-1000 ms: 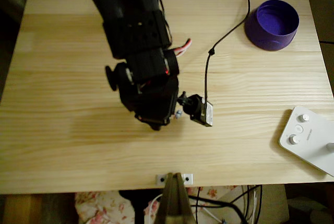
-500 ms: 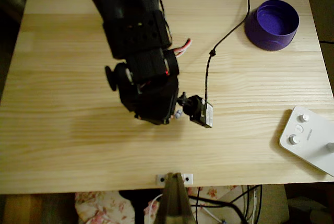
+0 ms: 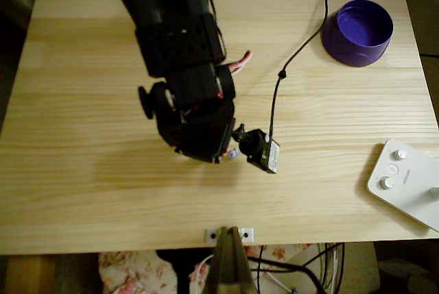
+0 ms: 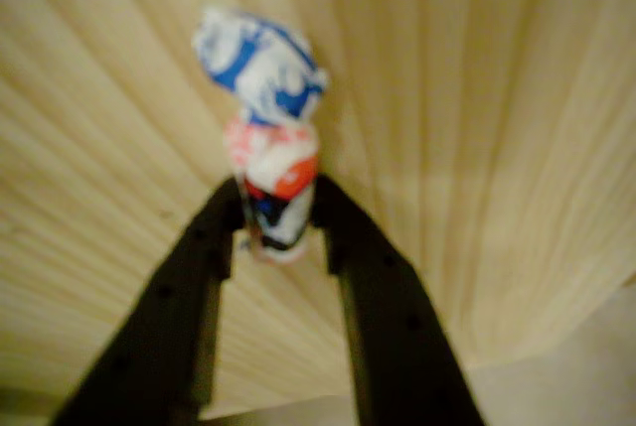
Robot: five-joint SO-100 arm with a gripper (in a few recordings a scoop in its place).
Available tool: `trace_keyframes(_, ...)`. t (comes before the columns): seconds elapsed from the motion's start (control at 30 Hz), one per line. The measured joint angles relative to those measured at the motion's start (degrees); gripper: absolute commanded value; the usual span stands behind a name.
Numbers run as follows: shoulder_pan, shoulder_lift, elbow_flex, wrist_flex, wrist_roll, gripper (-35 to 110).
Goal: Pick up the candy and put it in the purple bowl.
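In the wrist view the candy (image 4: 273, 183) sits between my two black fingertips, its blue-and-white twisted end sticking out past them over the wooden table. My gripper (image 4: 278, 210) is shut on it. From overhead, the black arm covers most of my gripper (image 3: 218, 155) at the middle of the table, and a small bit of the candy (image 3: 234, 150) peeks out at its right side. The purple bowl (image 3: 351, 51) stands far off at the back right corner, with nothing inside.
A white device with knobs (image 3: 409, 181) lies at the table's right front edge. A black cable (image 3: 275, 97) runs from the wrist camera (image 3: 261, 149) toward the back. A metal bracket (image 3: 228, 234) is on the front edge.
The arm's tip has shifted slightly, and the wrist camera beside it has moved a little toward the front. The bowl has stayed put.
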Motion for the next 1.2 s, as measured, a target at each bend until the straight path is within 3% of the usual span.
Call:
trace_keyframes(0.57, 0.0, 1.2, 0.0, 4.3, 1.4, 8)
trace_keyframes(1.2, -5.4, 15.1, 0.2, 13.5, 9.7, 8)
